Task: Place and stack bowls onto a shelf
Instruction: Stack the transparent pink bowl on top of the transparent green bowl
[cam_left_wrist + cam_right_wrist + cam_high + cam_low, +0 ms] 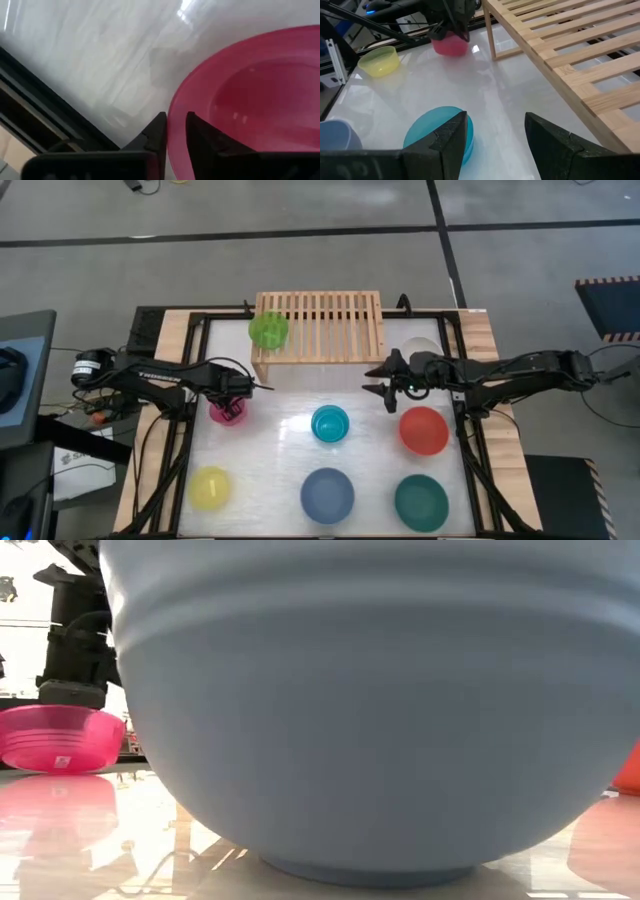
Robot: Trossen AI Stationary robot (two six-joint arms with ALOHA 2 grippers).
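Slate blue bowl (pixel 370 710) empty; left tool (pixel 173 131) clamped on pink bowl (pixel 250 100) rim; right tool (pixel 492 137) apart.

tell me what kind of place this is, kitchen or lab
Most likely a robotics lab or test workspace, not a kitchen: a framed white table on a taped grey floor, loose cables beside it, and only a wooden shelf and plastic bowls laid out between two arms.

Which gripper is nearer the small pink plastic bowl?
Left. The left gripper is at the small pink plastic bowl, fingers straddling its rim. The right gripper hangs open across the table, by the wooden shelf.
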